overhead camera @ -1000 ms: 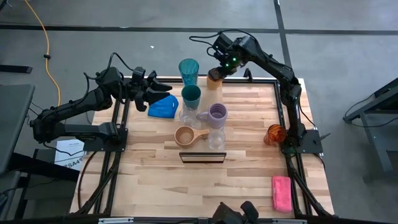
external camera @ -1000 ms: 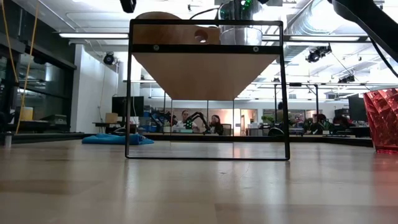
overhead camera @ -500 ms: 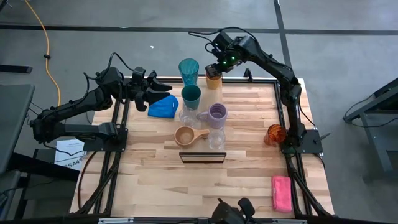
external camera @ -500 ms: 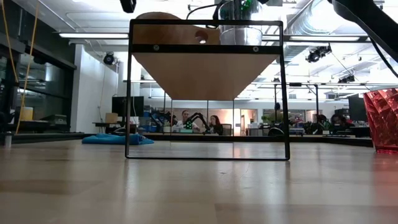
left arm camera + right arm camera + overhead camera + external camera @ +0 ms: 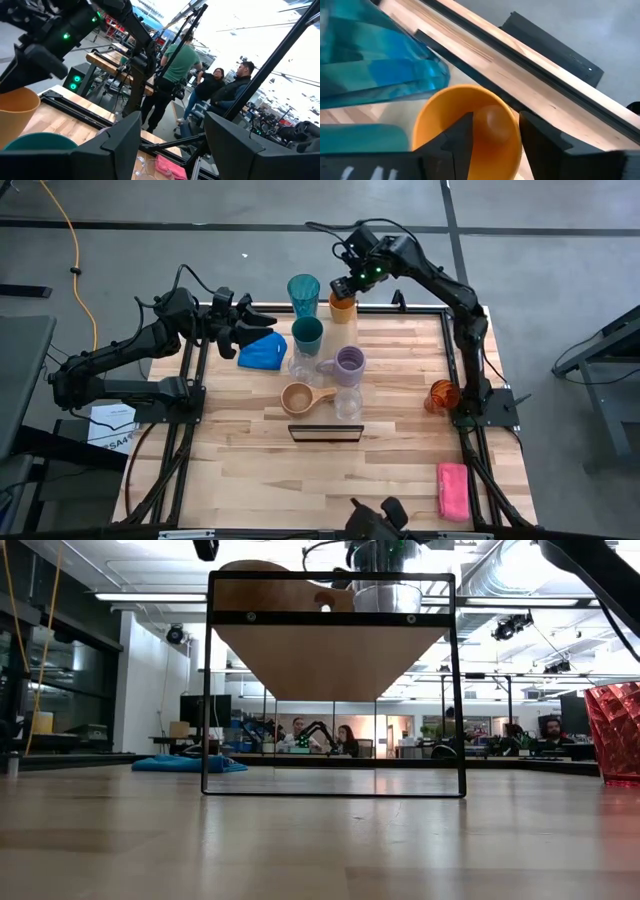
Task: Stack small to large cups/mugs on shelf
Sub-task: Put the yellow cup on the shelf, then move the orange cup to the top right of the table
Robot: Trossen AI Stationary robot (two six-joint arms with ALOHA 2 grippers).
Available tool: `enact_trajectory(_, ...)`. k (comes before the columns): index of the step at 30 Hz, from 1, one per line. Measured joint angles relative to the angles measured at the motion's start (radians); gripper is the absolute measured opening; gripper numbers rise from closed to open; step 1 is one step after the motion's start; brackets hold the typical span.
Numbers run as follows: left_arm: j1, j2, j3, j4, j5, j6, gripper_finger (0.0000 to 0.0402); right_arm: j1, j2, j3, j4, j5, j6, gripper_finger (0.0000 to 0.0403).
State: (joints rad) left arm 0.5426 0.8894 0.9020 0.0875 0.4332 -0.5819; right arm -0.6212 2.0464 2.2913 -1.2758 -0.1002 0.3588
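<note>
high: straight down, whole table | low: tabletop level, facing shelf (image 5: 330, 660) | wrists: close, forward

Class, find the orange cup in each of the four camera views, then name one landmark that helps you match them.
High view: orange cup at the table's far edge, under the right hand.
Low view: not in it.
Left wrist view: at the left edge.
Right wrist view: centre bottom, between that hand's fingers.
Shared landmark: the teal tumbler beside it, also in the right wrist view.

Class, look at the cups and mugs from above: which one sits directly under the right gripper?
The orange cup, at the table's far edge beside the tall teal tumbler. The right gripper hangs right over it; no other cup sits directly under it.
</note>
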Motion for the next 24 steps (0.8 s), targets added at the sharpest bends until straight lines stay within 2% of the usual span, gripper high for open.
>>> enact_trajectory(10, 0.0, 0.0, 0.0, 0.0, -0.001, -0.002, 0.0207, -0.012, -0.027, 0.0, 0.0, -0.013, -0.025, 0.015)
enact_trajectory(17, 0.0, 0.0, 0.0, 0.0, 0.0, -0.006, 0.0207, -0.047, -0.113, 0.0, -0.011, -0.009, -0.111, 0.015)
enact_trajectory(20, 0.0, 0.0, 0.0, 0.0, 0.0, -0.006, 0.0207, -0.056, -0.174, 0.001, -0.055, -0.027, -0.187, 0.015)
enact_trajectory(24, 0.0, 0.0, 0.0, 0.0, 0.0, -0.006, 0.0207, -0.044, -0.266, 0.001, -0.198, -0.064, -0.287, 0.015)
